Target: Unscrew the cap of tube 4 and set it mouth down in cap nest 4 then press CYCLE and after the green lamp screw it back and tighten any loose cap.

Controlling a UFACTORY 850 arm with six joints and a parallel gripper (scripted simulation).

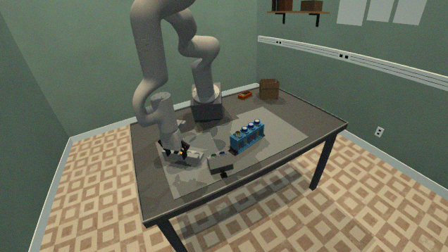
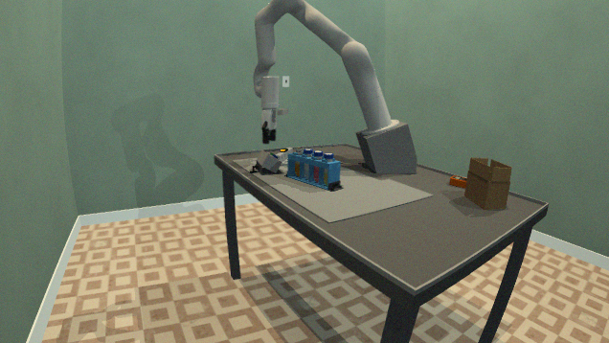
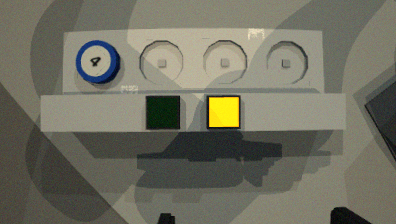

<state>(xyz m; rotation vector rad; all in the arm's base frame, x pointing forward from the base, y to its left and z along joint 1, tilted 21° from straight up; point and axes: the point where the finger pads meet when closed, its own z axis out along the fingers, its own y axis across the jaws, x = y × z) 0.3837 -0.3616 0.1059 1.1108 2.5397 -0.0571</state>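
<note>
The cap of tube 4 [image 3: 96, 61] sits top up in the end nest of the cap tray [image 3: 318, 45] [image 1: 198, 158]; the other three nests are empty. The amber lamp [image 3: 223, 112] [image 1: 181, 153] [image 2: 283, 149] is lit, the green lamp [image 3: 163, 112] is dark. My gripper [image 3: 255, 218] [image 1: 176, 153] [image 2: 269, 140] is open and empty, above the tray. The decapping station [image 1: 247, 141] [image 2: 311, 178] holds tube 4 [image 1: 238, 133] without its cap. Blue-and-white caps [image 1: 244, 129] [image 1: 251, 124] [image 1: 257, 121] are on the other three tubes; their tightness cannot be told.
The key housing [image 1: 220, 165] [image 2: 269, 163] stands between tray and station, with the green READY key [image 1: 213, 155] and the blue CYCLE key [image 1: 222, 153]. A cardboard box [image 1: 269, 89] [image 2: 487, 187] and an orange device [image 1: 244, 94] [image 2: 458, 181] lie far from the gripper.
</note>
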